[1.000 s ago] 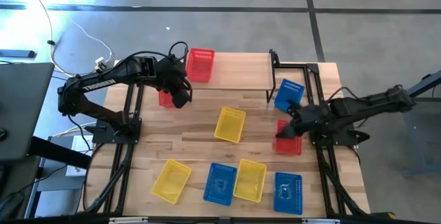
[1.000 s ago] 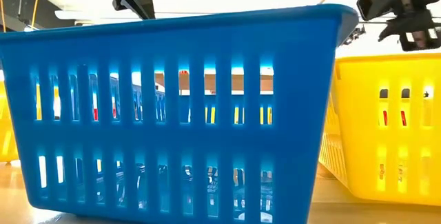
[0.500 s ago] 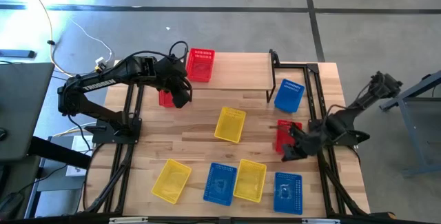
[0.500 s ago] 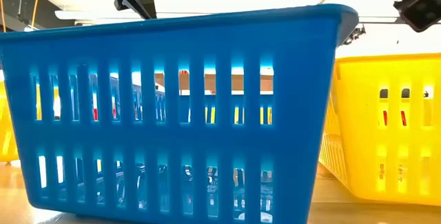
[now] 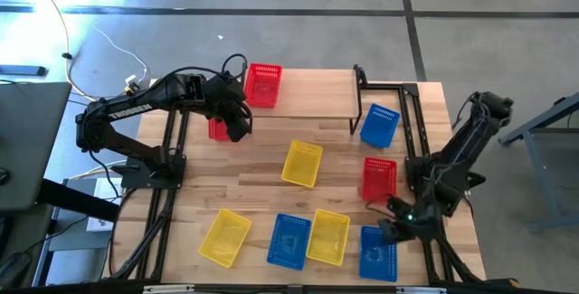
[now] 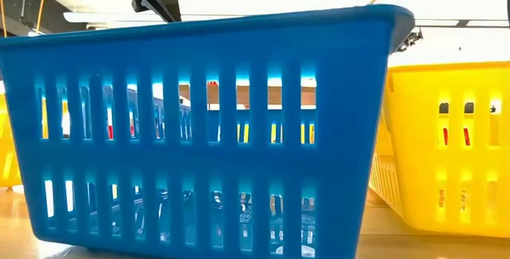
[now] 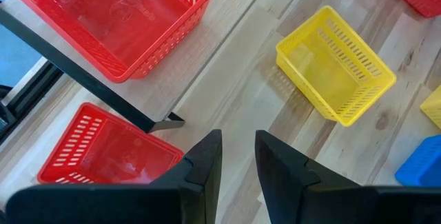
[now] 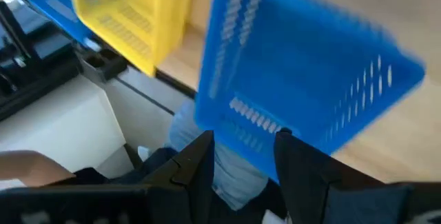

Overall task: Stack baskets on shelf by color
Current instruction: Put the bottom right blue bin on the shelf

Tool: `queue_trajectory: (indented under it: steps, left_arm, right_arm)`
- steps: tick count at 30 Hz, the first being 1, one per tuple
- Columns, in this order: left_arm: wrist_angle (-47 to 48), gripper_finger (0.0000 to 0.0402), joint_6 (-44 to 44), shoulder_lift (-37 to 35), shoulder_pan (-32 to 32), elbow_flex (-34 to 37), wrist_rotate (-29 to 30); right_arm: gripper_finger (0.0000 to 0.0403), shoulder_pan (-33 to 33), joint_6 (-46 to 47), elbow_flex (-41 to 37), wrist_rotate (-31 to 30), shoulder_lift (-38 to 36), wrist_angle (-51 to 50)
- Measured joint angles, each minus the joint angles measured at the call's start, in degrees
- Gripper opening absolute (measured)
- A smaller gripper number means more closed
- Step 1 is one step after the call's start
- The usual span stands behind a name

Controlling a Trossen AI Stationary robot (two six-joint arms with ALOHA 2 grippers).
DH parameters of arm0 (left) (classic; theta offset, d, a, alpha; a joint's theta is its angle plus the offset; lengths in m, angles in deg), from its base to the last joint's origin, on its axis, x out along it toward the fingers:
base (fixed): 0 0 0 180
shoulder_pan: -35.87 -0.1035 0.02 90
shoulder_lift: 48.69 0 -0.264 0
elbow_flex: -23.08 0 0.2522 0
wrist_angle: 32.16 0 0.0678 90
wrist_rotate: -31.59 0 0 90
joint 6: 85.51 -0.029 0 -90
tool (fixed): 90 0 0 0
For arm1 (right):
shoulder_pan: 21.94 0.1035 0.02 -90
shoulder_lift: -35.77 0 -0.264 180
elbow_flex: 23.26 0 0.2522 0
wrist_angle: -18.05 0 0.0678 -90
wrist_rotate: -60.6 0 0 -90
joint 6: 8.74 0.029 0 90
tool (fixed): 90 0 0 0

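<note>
My right gripper hangs low near the front right corner of the table, fingers spread with a clear gap between them and nothing in it. Just ahead of them sits a blue basket, close but not touching; in the overhead view it is the rightmost one in the front row. Beside it stand a yellow basket, a second blue basket and another yellow basket. Behind my right gripper a red basket lies free on the table, and farther back a third blue basket rests by the end of the shelf. The table's front edge and right edge are both close, so room there is tight.

My left gripper hovers by the shelf's far end, its fingers slightly apart and empty. One red basket stands on the shelf above it, another red basket sits on the table just beside its fingers, and a yellow basket lies in the open middle.
</note>
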Motion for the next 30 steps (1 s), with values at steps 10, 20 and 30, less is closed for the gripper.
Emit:
queue_trajectory:
  steps: [10,20,30]
  left_arm:
    - [-0.1,0.0078,1.0,0.0,0.0,0.0,0.1]
    - [-0.1,0.0078,3.0,0.0,-0.1,0.0,0.2]
    - [-0.1,0.0078,1.9,0.0,-0.1,0.0,0.2]
  right_arm:
    - [0.0095,6.3,3.3,9.9,0.6,8.6,-11.5]
    - [0.009,6.9,4.4,11.2,3.7,16.9,-12.7]
    - [0.009,6.8,6.8,11.2,6.2,21.8,-11.4]
